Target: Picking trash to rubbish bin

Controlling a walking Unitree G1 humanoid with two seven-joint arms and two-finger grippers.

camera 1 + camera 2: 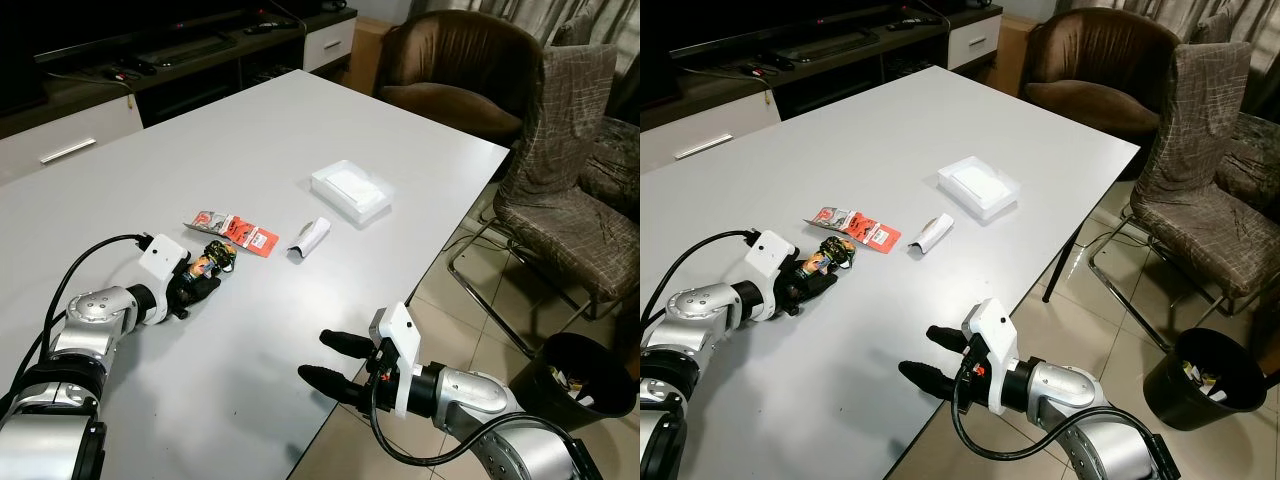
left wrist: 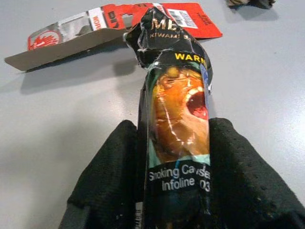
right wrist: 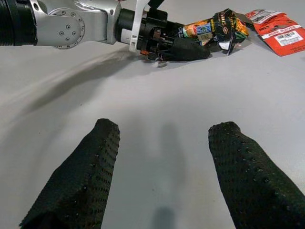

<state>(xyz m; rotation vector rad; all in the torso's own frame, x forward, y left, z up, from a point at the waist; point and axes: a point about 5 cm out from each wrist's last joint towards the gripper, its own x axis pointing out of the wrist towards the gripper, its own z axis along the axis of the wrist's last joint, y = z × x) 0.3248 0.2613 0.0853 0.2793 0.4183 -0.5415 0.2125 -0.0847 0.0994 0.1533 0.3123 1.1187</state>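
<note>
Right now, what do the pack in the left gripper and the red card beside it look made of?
Crumpled pack: thin printed film or foil, glossy, going by sharp creases and glare; held between the left gripper fingers. Red card: stiff printed paperboard, judging by its plain grey-brown underside and flat, lifted edge, maybe with a clear plastic window.

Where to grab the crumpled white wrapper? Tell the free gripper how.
Grip the crumpled white wrapper across its narrow middle, coming from above. It lies flat and elongated on the table, apart from the red card, so the open right gripper likely closes best across its short width.
</note>
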